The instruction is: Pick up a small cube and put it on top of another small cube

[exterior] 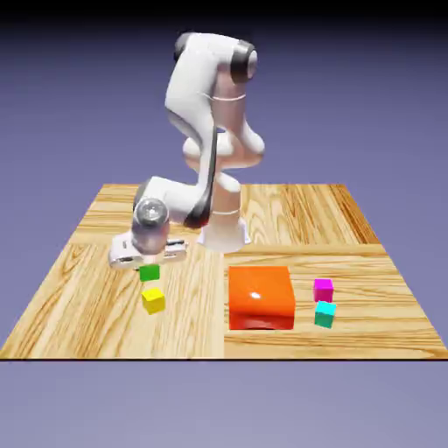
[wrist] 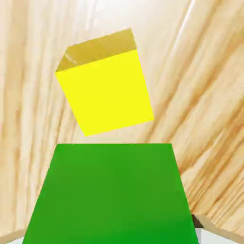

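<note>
The gripper (exterior: 148, 259) clasps the green cube (wrist: 107, 193) by opposite flat sides above the counter (exterior: 79, 306); it looks light, rigid, smooth, near the yellow cube (wrist: 105, 86).

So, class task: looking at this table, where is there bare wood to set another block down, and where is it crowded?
Free: the wide wood between the yellow cube and the orange block, and the table's far strip on the exterior view's right. Crowded: the gripper sits over the green cube beside the yellow one; the magenta cube and cyan cube huddle by the orange block.
</note>
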